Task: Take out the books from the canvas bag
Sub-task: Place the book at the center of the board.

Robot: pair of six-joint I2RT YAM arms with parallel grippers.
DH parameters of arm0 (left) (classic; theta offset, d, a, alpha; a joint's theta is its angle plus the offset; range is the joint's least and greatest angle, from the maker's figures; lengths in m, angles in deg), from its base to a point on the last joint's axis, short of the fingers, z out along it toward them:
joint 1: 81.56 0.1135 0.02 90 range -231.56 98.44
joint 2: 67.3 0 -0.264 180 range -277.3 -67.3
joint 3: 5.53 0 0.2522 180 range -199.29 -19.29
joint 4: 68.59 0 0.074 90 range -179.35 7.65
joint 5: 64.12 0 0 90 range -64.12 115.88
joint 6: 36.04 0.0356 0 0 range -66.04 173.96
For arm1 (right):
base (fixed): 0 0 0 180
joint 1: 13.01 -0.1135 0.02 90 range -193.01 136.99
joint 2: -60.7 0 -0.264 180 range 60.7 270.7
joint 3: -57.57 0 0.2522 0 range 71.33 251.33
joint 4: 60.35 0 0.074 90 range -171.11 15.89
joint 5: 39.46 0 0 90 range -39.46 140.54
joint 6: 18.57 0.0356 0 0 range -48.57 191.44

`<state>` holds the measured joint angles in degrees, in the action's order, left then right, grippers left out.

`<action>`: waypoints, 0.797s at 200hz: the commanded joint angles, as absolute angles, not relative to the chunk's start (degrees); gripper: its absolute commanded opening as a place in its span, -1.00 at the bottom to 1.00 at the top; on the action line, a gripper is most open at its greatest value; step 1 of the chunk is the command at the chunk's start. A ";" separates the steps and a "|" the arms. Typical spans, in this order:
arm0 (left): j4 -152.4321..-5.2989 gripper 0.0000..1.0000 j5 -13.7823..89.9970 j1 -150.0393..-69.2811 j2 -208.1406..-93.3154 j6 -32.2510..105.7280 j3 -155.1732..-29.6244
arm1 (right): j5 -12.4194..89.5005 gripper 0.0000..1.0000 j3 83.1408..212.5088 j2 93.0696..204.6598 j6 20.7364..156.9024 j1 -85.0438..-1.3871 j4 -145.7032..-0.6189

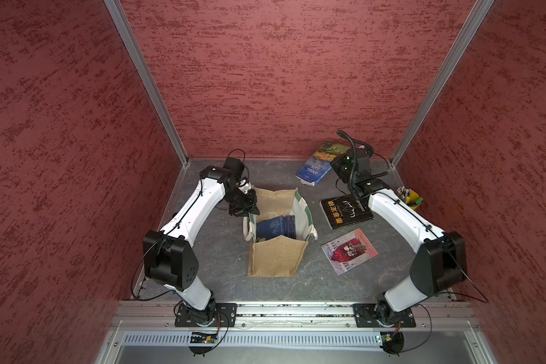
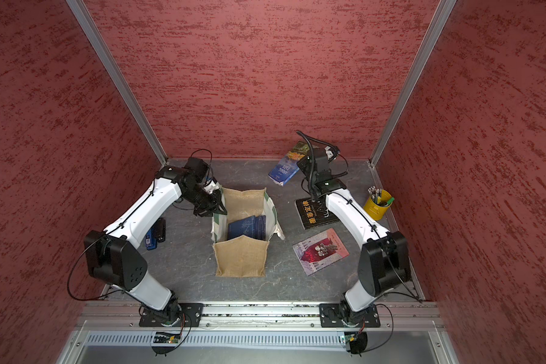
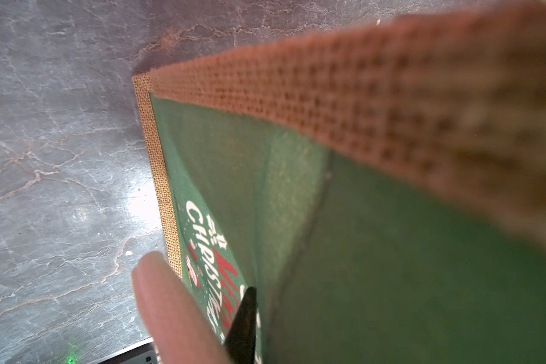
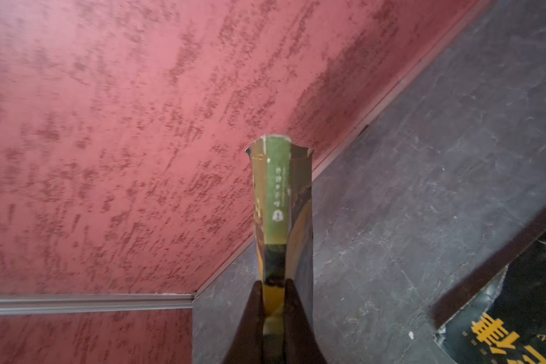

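The canvas bag [image 1: 275, 257] stands open in the middle of the tabletop [image 1: 221, 252], with the navy books [image 1: 276, 227] upright inside it. The left end effector [image 1: 248, 209] is pinched on the rim of the bag's green printed side panel; in the left wrist view one dark finger [image 3: 243, 321] lies on that cloth. The right end effector [image 4: 273, 302] is clamped on the spine of the Animal Farm book [image 1: 312, 171], which hangs tilted near the back wall. The black book [image 1: 345, 212] and the pink-red book [image 1: 349, 250] lie flat to the bag's right.
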<state>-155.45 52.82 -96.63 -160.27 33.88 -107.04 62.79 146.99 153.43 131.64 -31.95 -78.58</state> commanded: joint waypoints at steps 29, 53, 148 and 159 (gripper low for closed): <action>-156.60 -0.64 52.55 -95.65 -158.88 35.10 -107.67 | 68.72 -1.00 140.25 159.37 144.54 -32.35 -55.31; -157.04 -0.64 52.50 -95.19 -158.55 35.61 -107.54 | 68.76 -1.00 139.20 164.95 147.59 -32.31 -48.54; -157.05 -0.64 52.76 -94.66 -158.01 35.83 -107.36 | 63.28 0.39 151.21 178.19 141.91 -32.52 -61.88; -156.97 -0.64 52.77 -94.66 -158.08 35.85 -107.47 | 63.42 0.45 151.14 176.56 141.44 -32.52 -65.65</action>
